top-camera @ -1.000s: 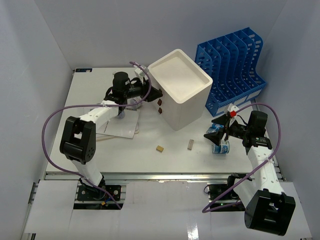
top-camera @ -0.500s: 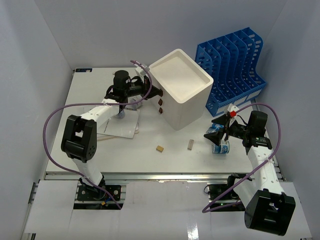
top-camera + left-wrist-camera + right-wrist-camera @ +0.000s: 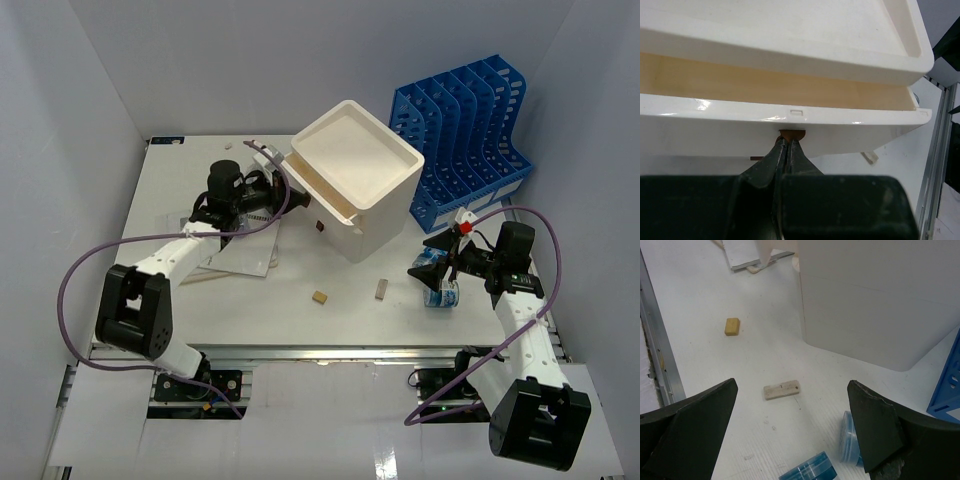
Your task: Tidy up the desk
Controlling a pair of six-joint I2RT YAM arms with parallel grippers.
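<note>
Under both arms spreads the white surface; left fingers pinch the knob of the drawer box's part-open top drawer; right fingers gape, empty. Next, probably: pull straight outward.

Desk: large, flat, white rectangular top, far wider than anything standing on it.
Surface: matte white; the right wrist view shows fine ribbing and light scuffs.
Front edge: a silver metal rail runs the full width.
Pose: level, long side running left to right.
Place: closed in by pale walls at left, back and right.
</note>
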